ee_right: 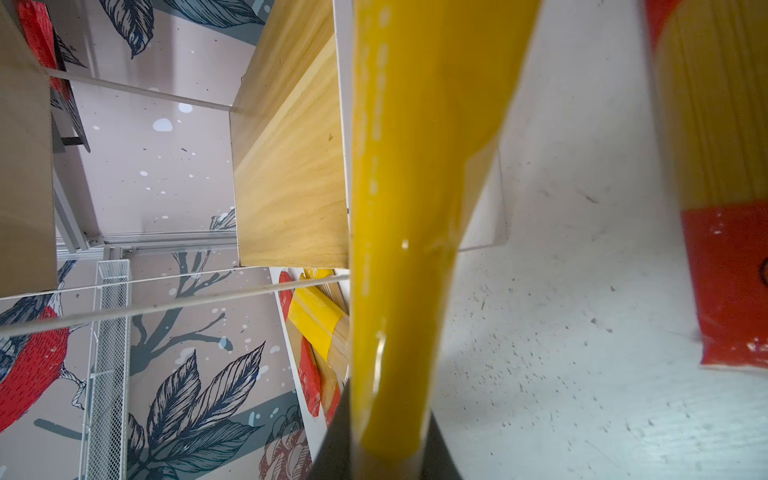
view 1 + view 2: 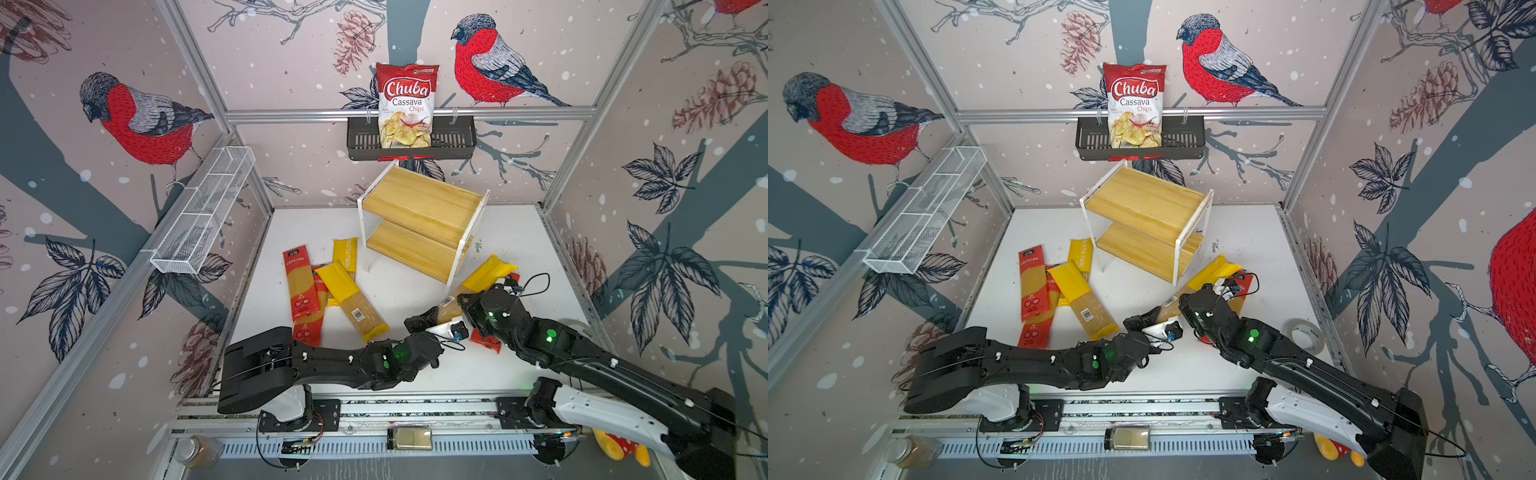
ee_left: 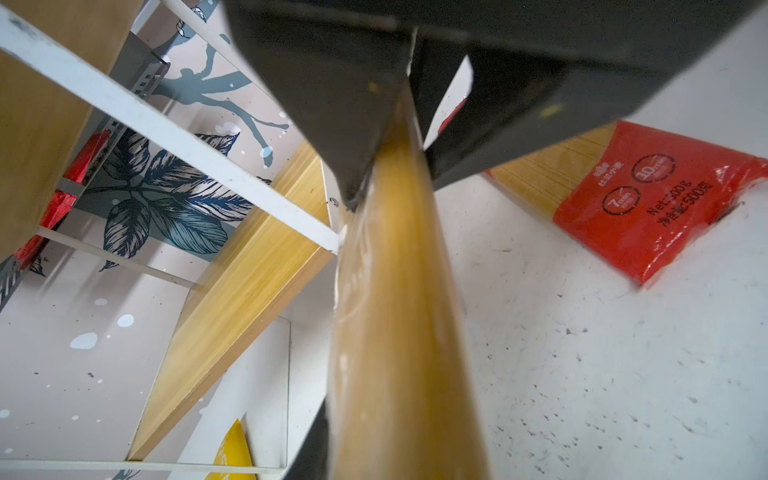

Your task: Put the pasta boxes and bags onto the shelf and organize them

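Observation:
One yellow pasta bag (image 2: 488,269) (image 2: 1216,270) lies aslant just right of the shelf (image 2: 419,208) (image 2: 1142,203), and both grippers hold it. My right gripper (image 2: 467,301) (image 1: 390,457) is shut on its yellow part (image 1: 415,166). My left gripper (image 2: 424,320) (image 3: 399,469) is shut on its clear spaghetti end (image 3: 399,311). A red pack (image 2: 486,343) (image 3: 640,208) lies on the table under the right arm. To the left of the shelf lies a pile: a red pack (image 2: 300,282), a yellow bag (image 2: 353,303), another yellow bag (image 2: 345,253) and a second red pack (image 2: 307,332). Both shelf boards are bare.
A Chuba chips bag (image 2: 406,104) stands in the black wall basket (image 2: 453,141) above the shelf. A white wire tray (image 2: 203,216) hangs on the left wall. A tape roll (image 2: 1304,334) lies at the table's right edge. A jar (image 2: 195,451) sits below the front rail.

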Available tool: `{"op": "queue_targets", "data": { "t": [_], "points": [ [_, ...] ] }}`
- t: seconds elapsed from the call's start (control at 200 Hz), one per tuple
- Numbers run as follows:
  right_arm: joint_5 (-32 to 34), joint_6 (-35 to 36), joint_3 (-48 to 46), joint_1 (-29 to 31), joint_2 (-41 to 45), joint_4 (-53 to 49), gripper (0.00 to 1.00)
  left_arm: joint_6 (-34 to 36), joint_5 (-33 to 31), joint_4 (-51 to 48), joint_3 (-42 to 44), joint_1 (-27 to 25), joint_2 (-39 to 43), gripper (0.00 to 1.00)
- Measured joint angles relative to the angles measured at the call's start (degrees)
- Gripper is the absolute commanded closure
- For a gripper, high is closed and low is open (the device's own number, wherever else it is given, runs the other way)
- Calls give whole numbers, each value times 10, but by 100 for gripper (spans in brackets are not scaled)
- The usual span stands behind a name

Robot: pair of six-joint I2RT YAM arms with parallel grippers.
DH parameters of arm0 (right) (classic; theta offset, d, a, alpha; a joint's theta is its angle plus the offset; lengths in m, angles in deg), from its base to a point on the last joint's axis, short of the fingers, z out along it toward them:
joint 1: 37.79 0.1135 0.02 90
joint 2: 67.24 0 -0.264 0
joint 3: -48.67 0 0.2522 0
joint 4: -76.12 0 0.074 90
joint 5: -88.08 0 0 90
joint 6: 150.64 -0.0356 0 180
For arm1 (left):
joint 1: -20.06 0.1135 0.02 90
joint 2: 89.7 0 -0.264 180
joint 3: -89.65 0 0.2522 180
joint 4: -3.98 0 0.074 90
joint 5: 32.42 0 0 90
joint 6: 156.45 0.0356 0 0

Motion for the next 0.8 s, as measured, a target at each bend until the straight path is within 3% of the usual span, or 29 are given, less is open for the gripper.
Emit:
{"op": "queue_targets", "data": {
  "t": [0.165, 0.39, 0.505, 0.65, 0.8],
  "points": [
    [8, 5, -9, 1, 7, 14, 74, -34, -3, -17, -11, 0, 2, 100],
    [4, 44, -17, 3, 24, 48, 42, -105, 19, -25, -10, 0, 33, 100],
    [4, 76, -7, 1, 38, 44, 32, -134, 39, -25, -7, 6, 44, 100],
    [7, 134, 10, -24, 66, 45, 26, -175, 61, -28, 3, 19, 71, 100],
    [-20, 178, 16, -92, 83, 48, 25, -212, 93, -57, 9, 30, 93, 100]
  ]
}}
